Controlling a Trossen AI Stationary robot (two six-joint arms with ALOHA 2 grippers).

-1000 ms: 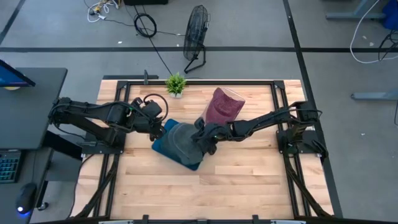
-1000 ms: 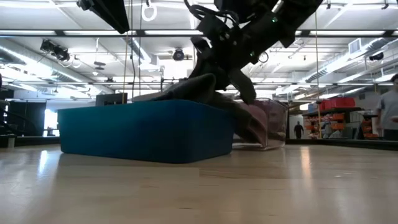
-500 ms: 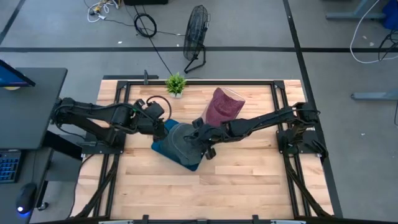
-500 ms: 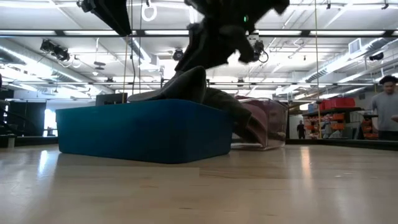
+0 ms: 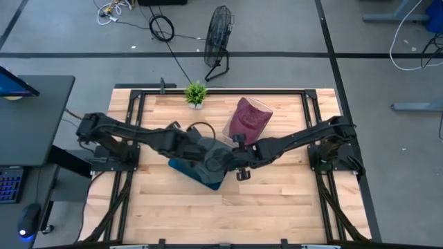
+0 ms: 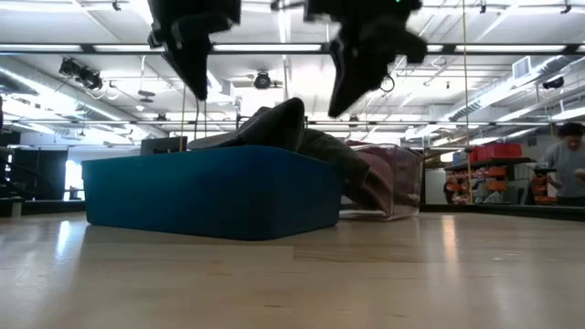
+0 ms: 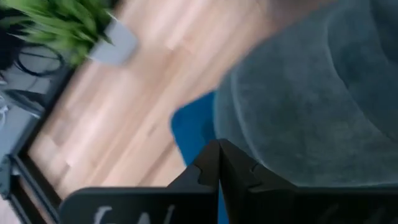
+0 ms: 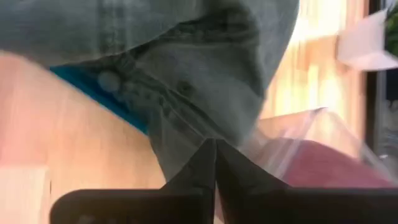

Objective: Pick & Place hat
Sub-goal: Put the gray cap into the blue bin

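Light wooden table (image 5: 263, 197) inside a black frame, grey workshop floor around it. A blue bin (image 6: 206, 192) sits near the table's centre, with the grey hat (image 6: 274, 128) draped over its top and spilling down the side toward a clear container (image 5: 247, 119) holding dark red material. Left gripper (image 5: 220, 160) hangs above the hat, fingers pressed together, holding nothing. Right gripper (image 5: 239, 166) is just beside it over the bin's edge, fingers likewise pressed together and empty. A small potted plant (image 5: 196, 93) stands at the far edge.
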